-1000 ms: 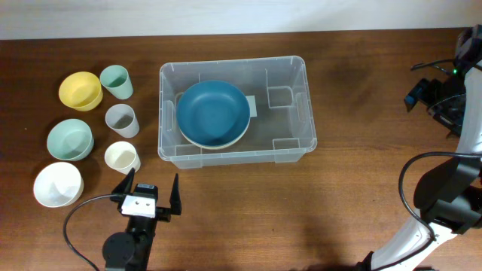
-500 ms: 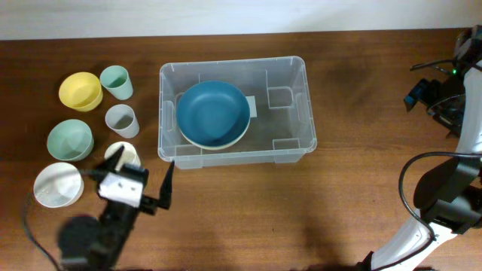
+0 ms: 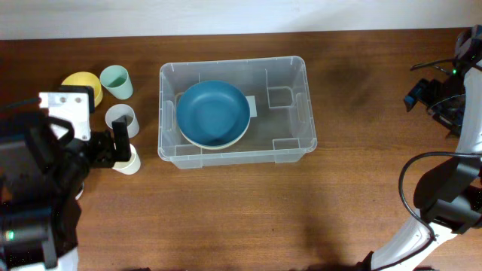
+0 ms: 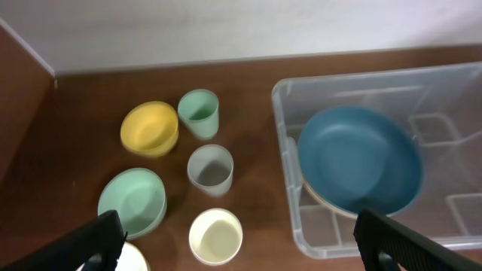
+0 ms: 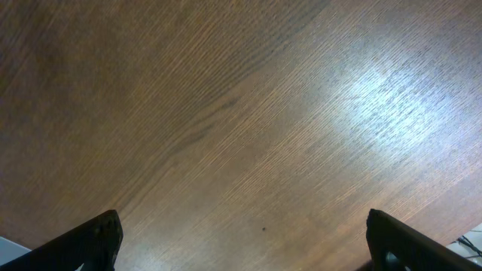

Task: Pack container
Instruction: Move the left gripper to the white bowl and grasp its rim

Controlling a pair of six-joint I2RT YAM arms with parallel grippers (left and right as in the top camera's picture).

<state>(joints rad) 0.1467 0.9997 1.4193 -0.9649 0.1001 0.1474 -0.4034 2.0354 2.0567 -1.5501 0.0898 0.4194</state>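
left gripper (image 4: pixel 242 242) spread, empty | right gripper (image 5: pixel 245 242) spread, empty | container (image 3: pixel 304 90) label (image 3: pixel 253 106) illegible

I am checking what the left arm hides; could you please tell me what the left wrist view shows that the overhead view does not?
Only left wrist: the mint bowl, hidden under the left arm. Only overhead: the right arm and the whole container. Both: the blue bowl inside it, the yellow bowl, the green cup, grey cup and cream cup.
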